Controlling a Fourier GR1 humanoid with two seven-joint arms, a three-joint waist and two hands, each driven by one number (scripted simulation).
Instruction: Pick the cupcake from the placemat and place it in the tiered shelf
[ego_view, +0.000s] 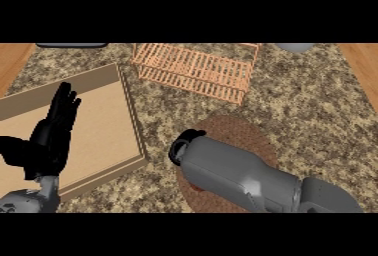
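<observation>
Cupcake's not visible; my guess is it's under the right hand (177, 150), lowered over the placemat (247, 131). Can't tell if that hand's closed on anything. Tiered shelf (196, 70) sits ahead of it, with bare counter (310, 100) between. Left hand (55, 125) rests open off to the side, out of the way.

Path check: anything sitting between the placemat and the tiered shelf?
Nothing visible. Only bare counter lies between the placemat and the tiered shelf. The wooden board sits off to the left, out of that line. The cupcake itself is hidden, presumably under the right forearm.
</observation>
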